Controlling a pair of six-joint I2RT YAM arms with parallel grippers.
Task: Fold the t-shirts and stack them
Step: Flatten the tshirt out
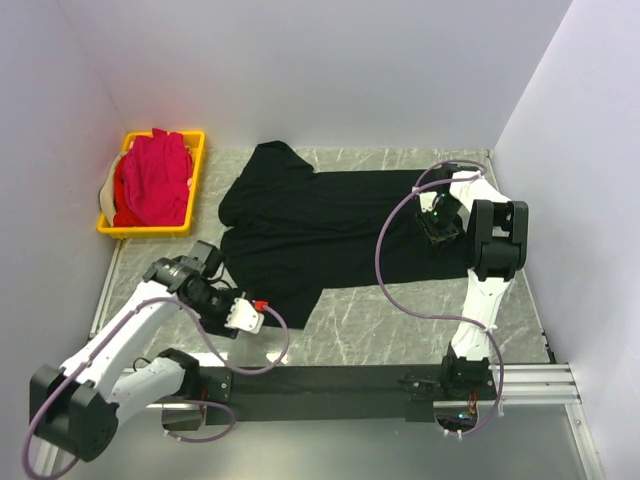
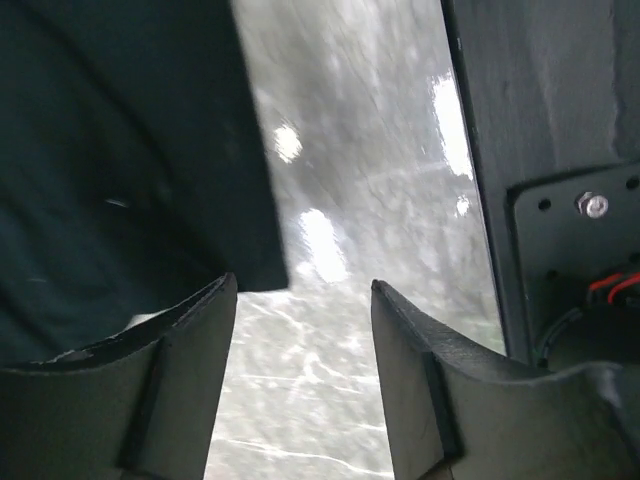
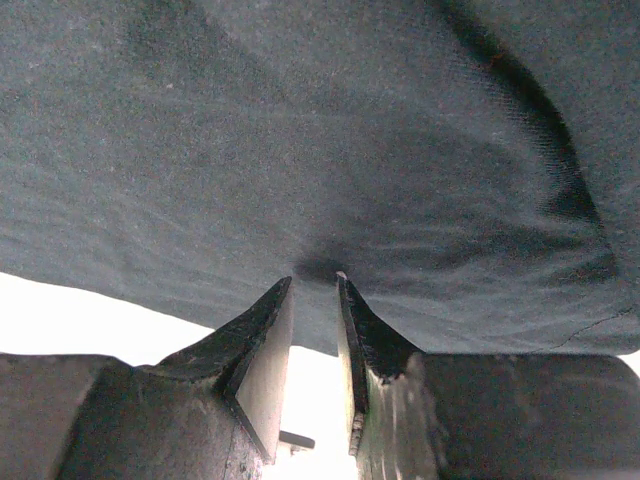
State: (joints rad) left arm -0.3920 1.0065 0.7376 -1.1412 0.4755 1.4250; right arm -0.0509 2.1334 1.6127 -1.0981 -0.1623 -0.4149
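— Two grippers nearest?
— Yes. The left gripper (image 2: 303, 285) is spread apart, just beside a corner of the one black shirt (image 1: 320, 235) lying on the table (image 1: 400, 320). The right gripper (image 3: 315, 280) is slightly open just over that shirt's edge.
— Farther back?
— One yellow crate (image 1: 197, 180), far left, holding pink shirts (image 1: 150, 180) I cannot count.

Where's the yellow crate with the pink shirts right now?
In the top view, the yellow crate sits at the far left, just left of the spread black t-shirt, with the pink shirts piled inside.
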